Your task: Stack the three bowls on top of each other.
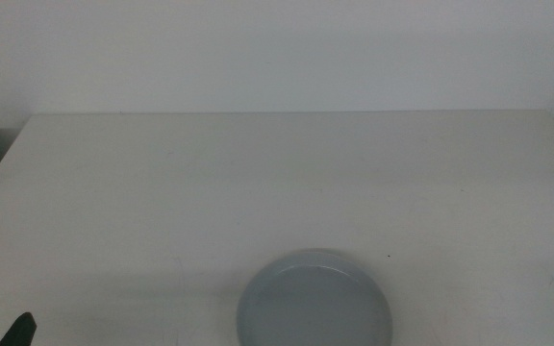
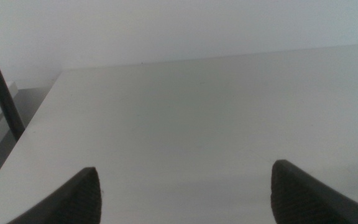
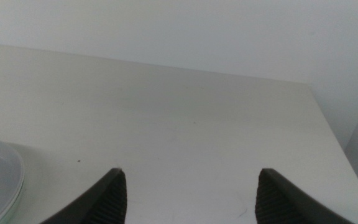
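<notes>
- Left end effector [image 2: 185, 193]: its two dark jaws stand wide apart with nothing between them. It holds no load and hovers over bare counter. In the middle view only a dark tip [image 1: 17, 330] shows at the near left corner, which fits an arm parked clear of the work area.
- Right end effector [image 3: 188, 196]: jaws likewise spread wide and empty, above the counter surface. It does not appear in the middle view, so it is judged to be moving outside the near right edge.
- Task item: a shallow, round, light grey bowl with a low rim [image 1: 314, 303] sits flat on the counter at the near edge, slightly right of centre. Its near portion is cut off by the picture. In the right wrist view, a pale rim [image 3: 2, 180] of the same item shows beside the right end effector, apart from the jaws. A faint second edge shows beneath that rim; whether this is a nested bowl cannot be told.
- No separate mint green or white bowl is visible anywhere on the counter.
- White, matte, rectangular counter [image 1: 287, 183]: otherwise bare up to the far wall.
- Judgement: either the stack is already complete with grey on top, or the other bowls lie out of view. Both end effectors being open and withdrawn favours the first reading.
</notes>
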Available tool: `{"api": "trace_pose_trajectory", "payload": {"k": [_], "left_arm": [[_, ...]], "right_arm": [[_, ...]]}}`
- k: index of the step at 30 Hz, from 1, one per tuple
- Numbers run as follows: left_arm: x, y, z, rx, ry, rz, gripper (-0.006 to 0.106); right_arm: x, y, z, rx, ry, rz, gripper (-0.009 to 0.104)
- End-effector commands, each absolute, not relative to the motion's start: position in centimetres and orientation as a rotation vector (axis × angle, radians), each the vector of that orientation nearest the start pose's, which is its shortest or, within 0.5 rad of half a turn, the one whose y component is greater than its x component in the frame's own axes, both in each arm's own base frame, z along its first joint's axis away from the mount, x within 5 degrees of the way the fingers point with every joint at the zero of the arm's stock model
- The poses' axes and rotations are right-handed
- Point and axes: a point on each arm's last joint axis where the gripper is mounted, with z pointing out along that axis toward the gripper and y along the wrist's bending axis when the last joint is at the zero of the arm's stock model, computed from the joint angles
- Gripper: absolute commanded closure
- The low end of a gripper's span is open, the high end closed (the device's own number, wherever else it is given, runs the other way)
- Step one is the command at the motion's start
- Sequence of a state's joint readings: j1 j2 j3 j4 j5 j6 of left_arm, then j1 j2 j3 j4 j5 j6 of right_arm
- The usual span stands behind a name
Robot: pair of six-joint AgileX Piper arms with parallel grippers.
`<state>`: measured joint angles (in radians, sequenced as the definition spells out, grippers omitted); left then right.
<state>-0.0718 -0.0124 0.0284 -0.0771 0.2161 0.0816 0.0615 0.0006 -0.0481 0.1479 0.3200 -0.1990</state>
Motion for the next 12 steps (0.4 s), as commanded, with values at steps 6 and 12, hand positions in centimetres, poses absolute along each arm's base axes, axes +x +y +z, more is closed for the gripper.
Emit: {"api": "trace_pose_trajectory", "payload": {"k": [6,12], "left_arm": [[5.5,-0.5,19.1,0.058,1.650,-0.077,-0.004],[5.5,-0.5,19.1,0.058,1.652,-0.077,-0.004]], "right_arm": [[5.2,0.6,20.1,-0.124,1.661,0.024,0.042],[5.2,0.6,20.0,-0.124,1.662,0.024,0.042]]}}
